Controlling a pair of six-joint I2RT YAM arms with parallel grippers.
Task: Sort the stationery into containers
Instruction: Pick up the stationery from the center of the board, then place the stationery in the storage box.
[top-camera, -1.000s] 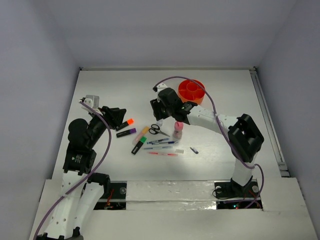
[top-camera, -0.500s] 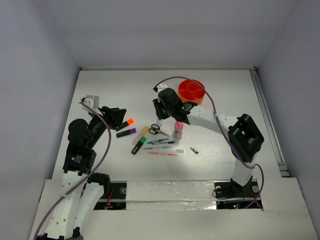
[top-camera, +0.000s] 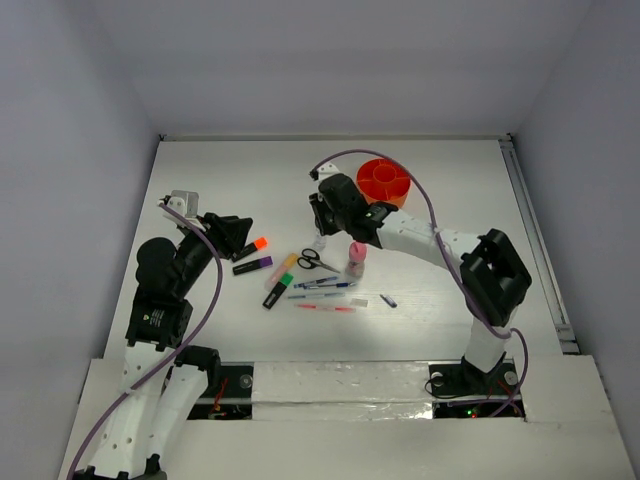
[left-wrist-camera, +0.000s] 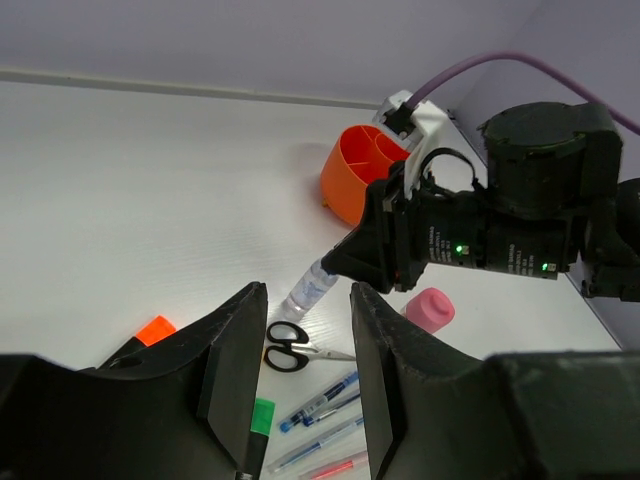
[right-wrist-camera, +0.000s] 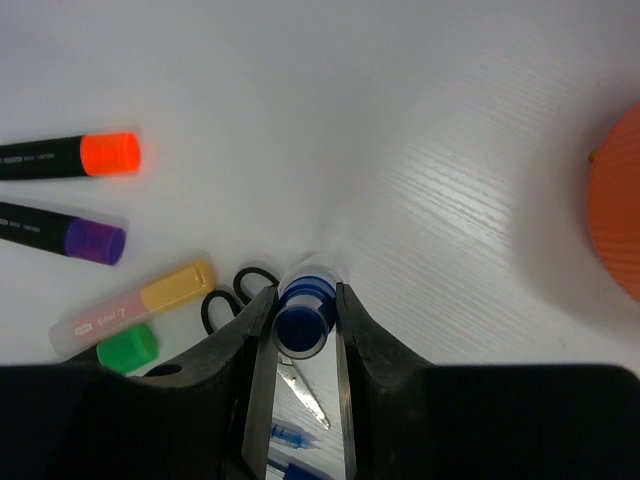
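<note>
Right wrist cam: right gripper (right-wrist-camera: 303, 300) is pinching the blue-capped bottle (left-wrist-camera: 310, 290) near the scissors (left-wrist-camera: 300, 352). Left gripper (left-wrist-camera: 308, 292) is hanging open.

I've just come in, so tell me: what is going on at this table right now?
The right tool is shut on a small blue-capped bottle, held tilted near the scissors, short of the orange tub. The left tool is open and empty, near the orange highlighter. The pens, other highlighters and pink tube lie on the table, not yet sorted.
</note>
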